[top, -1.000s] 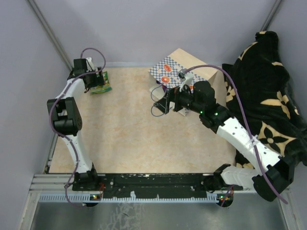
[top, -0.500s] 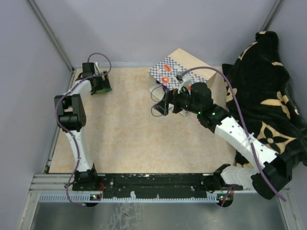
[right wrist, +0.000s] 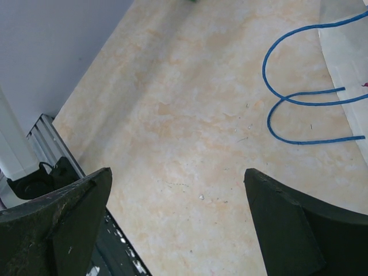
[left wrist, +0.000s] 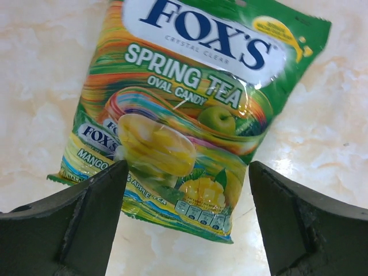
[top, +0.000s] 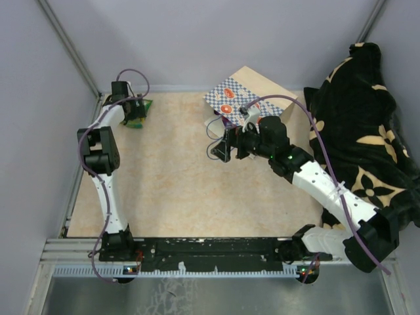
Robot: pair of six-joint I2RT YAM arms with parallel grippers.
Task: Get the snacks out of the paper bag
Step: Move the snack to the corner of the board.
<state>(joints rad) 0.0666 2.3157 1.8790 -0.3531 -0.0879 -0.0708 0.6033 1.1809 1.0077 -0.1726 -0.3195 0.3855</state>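
A green Fox's Spring Tea snack packet point(left wrist: 184, 103) lies flat on the table at the far left point(top: 141, 113). My left gripper point(left wrist: 187, 190) hovers over its lower edge, open, with a finger on either side and nothing held; in the top view it is at the far left corner point(top: 133, 108). The paper bag point(top: 252, 85) lies on its side at the back middle, checkered band point(top: 230, 98) facing me. A bit of purple point(top: 222, 120) shows at its mouth. My right gripper point(top: 223, 143) is open and empty just in front of the mouth, above the blue cord handles point(right wrist: 299, 98).
A black-and-tan blanket point(top: 367, 125) is heaped along the right side. Grey walls close in the back and sides. A metal rail point(top: 197, 252) runs along the near edge by the arm bases. Bare marbled tabletop point(top: 177, 184) fills the middle.
My left gripper has come down over the green packet. My right gripper has lowered a little.
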